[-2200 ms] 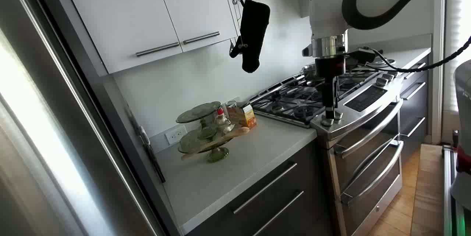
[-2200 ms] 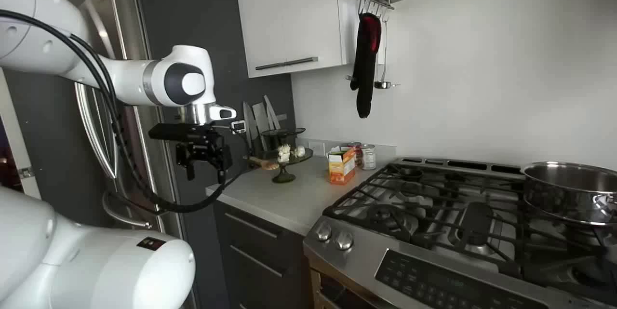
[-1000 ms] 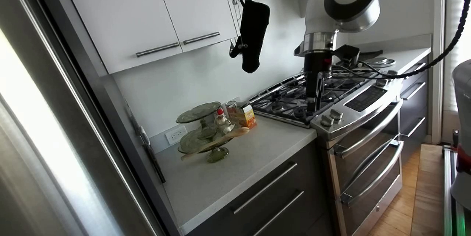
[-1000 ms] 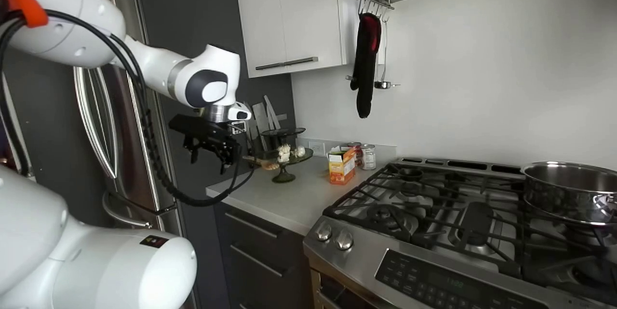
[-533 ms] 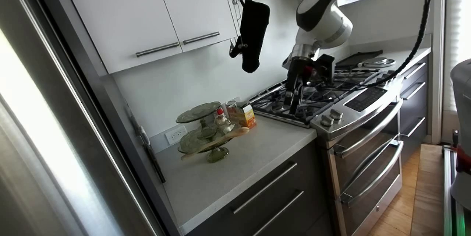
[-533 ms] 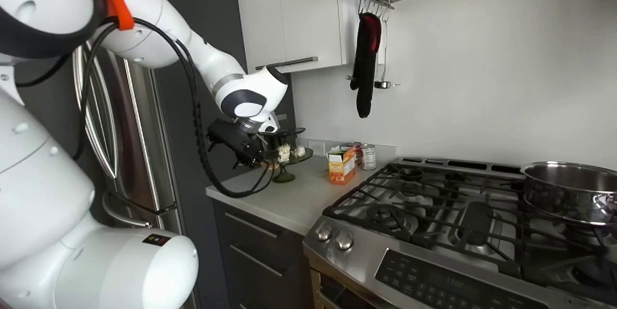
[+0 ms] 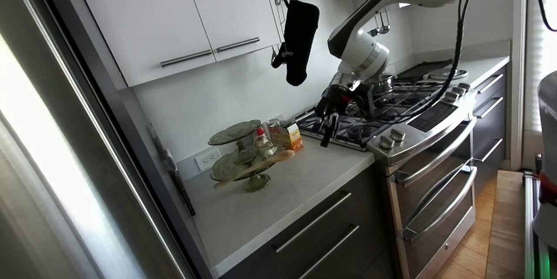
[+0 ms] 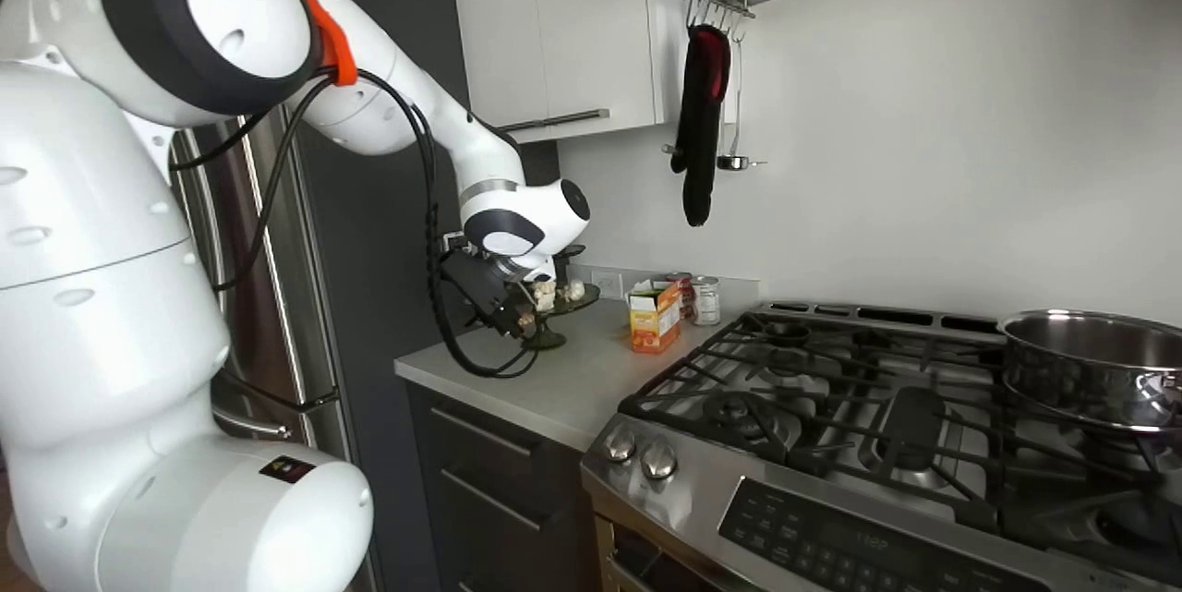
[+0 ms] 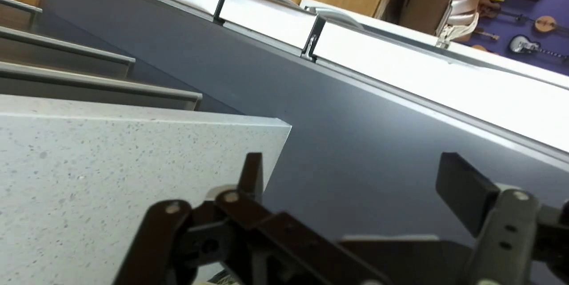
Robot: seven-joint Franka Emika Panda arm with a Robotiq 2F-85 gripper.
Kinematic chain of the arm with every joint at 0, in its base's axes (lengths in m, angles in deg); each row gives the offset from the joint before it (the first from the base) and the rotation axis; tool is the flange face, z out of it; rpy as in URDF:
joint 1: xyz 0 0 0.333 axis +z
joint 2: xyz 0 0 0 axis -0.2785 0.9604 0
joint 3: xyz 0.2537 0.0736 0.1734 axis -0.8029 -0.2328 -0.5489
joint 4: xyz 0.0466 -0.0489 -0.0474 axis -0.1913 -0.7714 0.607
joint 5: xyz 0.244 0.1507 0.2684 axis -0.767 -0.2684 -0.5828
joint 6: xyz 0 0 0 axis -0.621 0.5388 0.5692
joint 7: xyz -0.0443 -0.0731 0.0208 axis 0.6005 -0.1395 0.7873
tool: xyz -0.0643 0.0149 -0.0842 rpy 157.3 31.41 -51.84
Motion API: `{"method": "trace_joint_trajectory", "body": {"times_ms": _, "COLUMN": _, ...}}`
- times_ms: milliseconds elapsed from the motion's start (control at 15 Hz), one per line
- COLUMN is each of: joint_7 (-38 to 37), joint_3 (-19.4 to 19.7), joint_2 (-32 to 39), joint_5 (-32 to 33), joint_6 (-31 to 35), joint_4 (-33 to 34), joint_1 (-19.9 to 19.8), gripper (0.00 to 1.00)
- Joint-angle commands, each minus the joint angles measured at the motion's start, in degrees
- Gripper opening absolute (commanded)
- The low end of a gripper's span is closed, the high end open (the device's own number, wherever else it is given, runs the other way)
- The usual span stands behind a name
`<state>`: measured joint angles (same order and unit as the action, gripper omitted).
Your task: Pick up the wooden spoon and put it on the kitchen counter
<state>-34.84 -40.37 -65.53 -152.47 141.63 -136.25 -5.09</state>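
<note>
The light-tan wooden spoon [image 7: 274,158] rests slantwise across the lower tier of the olive-green plate stand [image 7: 235,133], its bowl past the rim. In an exterior view the spoon's bowl [image 8: 526,321] is partly hidden by my gripper [image 8: 508,320]. The pale-grey kitchen counter [image 7: 304,179] lies under the stand; it also shows in the wrist view [image 9: 111,178]. My gripper [image 7: 324,133] is tilted and apart from the spoon, near the counter's dark-panel end in that view. In the wrist view my gripper [image 9: 351,174] is open with nothing between its fingers. The spoon is not clearly visible there.
An orange box [image 8: 655,320] and cans [image 8: 705,301] stand on the counter beside the stand. The gas stove [image 8: 831,407] with a steel pot [image 8: 1090,370] adjoins it. White wall cabinets [image 7: 174,18] hang above. A dark-grey panel [image 9: 355,142] borders the counter's end.
My arm has reached out toward the counter and plate stand, and the gripper has gone from upright to tilted. The spoon and stand have not moved.
</note>
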Motion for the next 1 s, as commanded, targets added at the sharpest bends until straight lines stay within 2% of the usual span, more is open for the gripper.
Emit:
{"method": "trace_joint_trajectory", "body": {"times_ms": 0, "joint_7": 0.1, "joint_3": -3.1, "joint_2": 1.4, "joint_5": -0.6, "joint_6": -0.4, "joint_4": 0.8, "joint_1": -4.1, "gripper": 1.0}}
{"method": "trace_joint_trajectory", "body": {"times_ms": 200, "joint_7": 0.1, "joint_3": -3.1, "joint_2": 4.0, "joint_5": -0.8, "joint_6": -0.3, "joint_4": 2.3, "joint_1": -5.6, "gripper": 1.0}}
{"method": "trace_joint_trajectory", "body": {"times_ms": 467, "joint_7": 0.1, "joint_3": -3.4, "joint_2": 4.2, "joint_5": -0.9, "joint_6": -0.3, "joint_4": 2.5, "joint_1": -5.6, "gripper": 1.0}}
{"method": "trace_joint_trajectory", "body": {"times_ms": 933, "joint_7": 2.1, "joint_3": -4.1, "joint_2": 14.5, "joint_5": -13.4, "joint_6": -1.7, "joint_4": 11.8, "joint_1": -8.2, "gripper": 1.0}}
